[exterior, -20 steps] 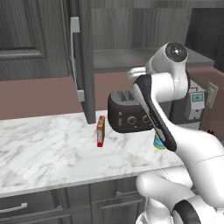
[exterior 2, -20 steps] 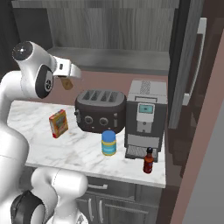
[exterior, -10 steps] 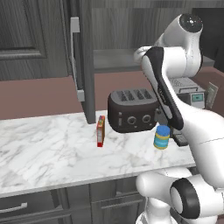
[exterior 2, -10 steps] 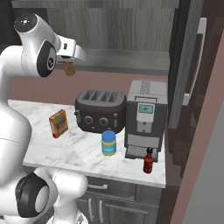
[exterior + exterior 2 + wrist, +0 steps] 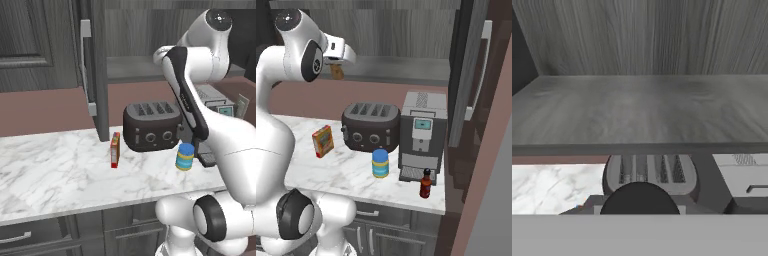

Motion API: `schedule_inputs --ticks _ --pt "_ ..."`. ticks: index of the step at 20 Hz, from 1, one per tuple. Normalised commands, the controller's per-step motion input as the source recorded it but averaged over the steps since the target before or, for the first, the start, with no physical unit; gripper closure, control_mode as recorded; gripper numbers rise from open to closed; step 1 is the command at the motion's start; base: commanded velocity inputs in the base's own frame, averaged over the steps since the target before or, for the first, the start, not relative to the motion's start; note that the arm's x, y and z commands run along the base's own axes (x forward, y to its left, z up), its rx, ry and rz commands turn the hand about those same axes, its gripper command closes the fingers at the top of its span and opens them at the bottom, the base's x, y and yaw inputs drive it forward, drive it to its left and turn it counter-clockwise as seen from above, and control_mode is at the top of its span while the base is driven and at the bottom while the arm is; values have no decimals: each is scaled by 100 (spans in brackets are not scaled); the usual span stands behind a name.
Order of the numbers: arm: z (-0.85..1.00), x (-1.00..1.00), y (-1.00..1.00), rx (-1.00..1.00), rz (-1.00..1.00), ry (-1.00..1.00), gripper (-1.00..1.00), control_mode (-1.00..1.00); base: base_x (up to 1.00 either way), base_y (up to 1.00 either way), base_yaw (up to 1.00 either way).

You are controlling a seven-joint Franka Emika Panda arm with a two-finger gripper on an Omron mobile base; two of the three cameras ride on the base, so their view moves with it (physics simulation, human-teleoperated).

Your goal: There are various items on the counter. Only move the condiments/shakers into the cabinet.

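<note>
shaker (image 5: 337, 72): pinched tight in gripper (image 5: 336, 67), up at cabinet shelf (image 5: 637, 110), not set down
jar (image 5: 380, 163), bottle (image 5: 426, 183): waiting on counter (image 5: 351, 172)

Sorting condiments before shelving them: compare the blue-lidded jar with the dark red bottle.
The blue-lidded jar is squat and wide with a yellow-edged light-blue label; the dark red bottle is slim with a black cap. The jar stands before the toaster, the bottle by the coffee machine. Both stand upright on the counter.
</note>
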Motion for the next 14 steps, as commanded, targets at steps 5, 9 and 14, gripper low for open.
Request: schedule_inputs --ticks 5,9,14 --pt "0 52 0 0 0 4 100 -100 0 0 0" --pt "0 59 0 0 0 5 100 -100 0 0 0" --pt "0 59 0 0 0 2 100 -100 0 0 0"
